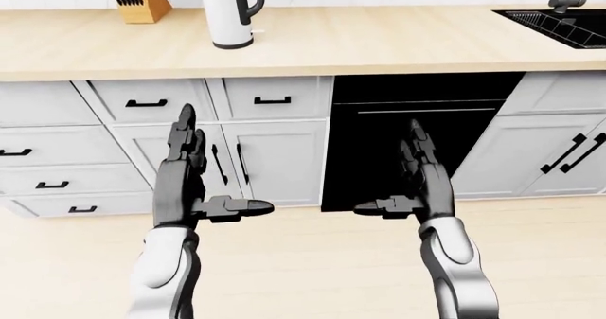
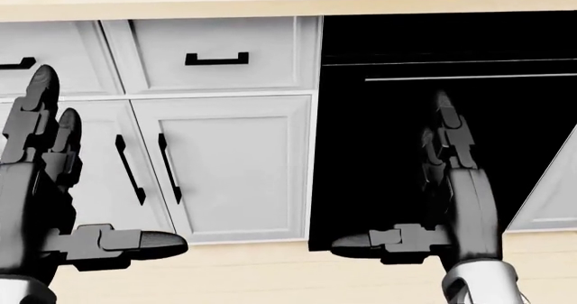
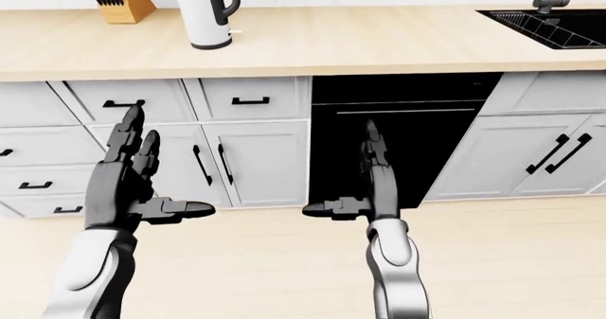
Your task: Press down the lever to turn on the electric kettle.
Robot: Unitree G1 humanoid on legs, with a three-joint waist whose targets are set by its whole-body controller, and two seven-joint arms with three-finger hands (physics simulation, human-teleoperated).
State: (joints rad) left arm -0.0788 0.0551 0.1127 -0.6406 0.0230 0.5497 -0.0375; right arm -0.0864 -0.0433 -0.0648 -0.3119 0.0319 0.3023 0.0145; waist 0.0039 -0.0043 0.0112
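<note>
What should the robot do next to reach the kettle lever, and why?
Probably step closer to the counter and raise the left hand. The kettle stands at the top left of the left-eye view, well above both open hands, which hang before the cabinets; the right hand lies farther right of it. The lever itself cannot be made out.

White kettle (image 1: pixel 227 14) with black handle; pale wood counter (image 1: pixel 379 42); white cabinets (image 1: pixel 275 156); black oven (image 1: pixel 417 134); dark grey hands.
</note>
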